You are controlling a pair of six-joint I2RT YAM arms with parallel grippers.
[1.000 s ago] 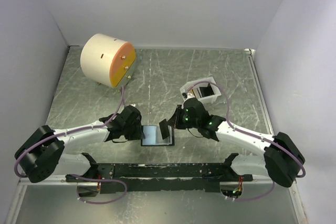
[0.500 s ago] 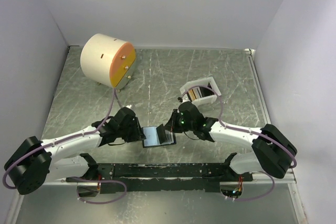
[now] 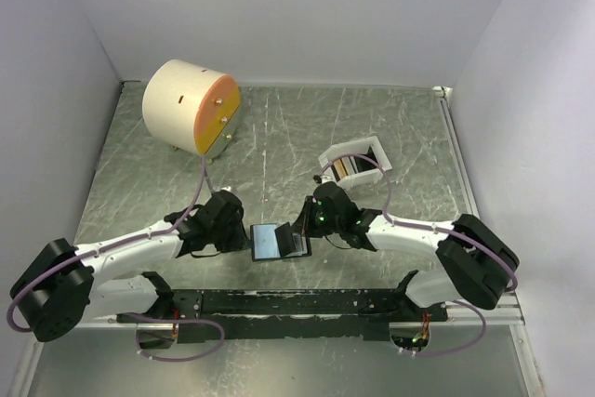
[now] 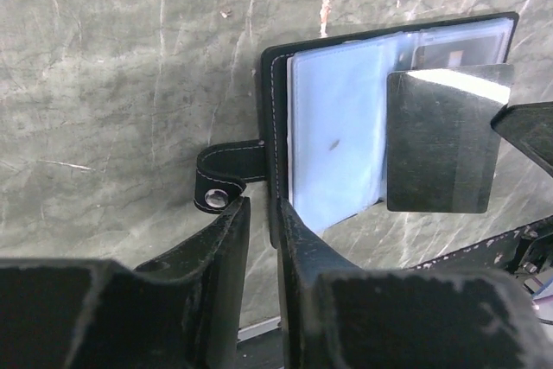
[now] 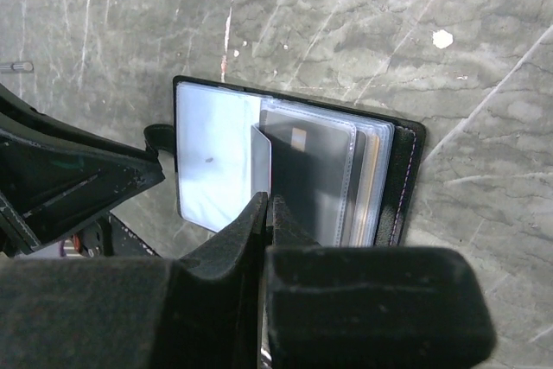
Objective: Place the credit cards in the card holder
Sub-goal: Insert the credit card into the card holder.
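The black card holder (image 3: 271, 241) lies open on the table, clear sleeves up (image 4: 333, 127) (image 5: 212, 157). Its snap strap (image 4: 220, 187) points left. My left gripper (image 3: 245, 238) (image 4: 259, 210) has its jaws nearly together astride the holder's left border. My right gripper (image 3: 303, 230) (image 5: 270, 201) is shut on one credit card (image 5: 261, 162), held on edge over the holder's middle, against the sleeves. That card looks dark and glossy in the left wrist view (image 4: 442, 140). Other cards sit in the right-hand sleeves (image 5: 367, 183). More cards (image 3: 346, 166) stand in the white tray (image 3: 375, 171).
A big cream cylinder with an orange face (image 3: 191, 106) stands at the back left. The white tray is just behind the right arm. The black base rail (image 3: 279, 302) runs along the near edge. Walls close in the table on three sides.
The right arm has moved lower, bringing the card down onto the holder's sleeves. The left arm has shifted slightly left to the holder's left border.
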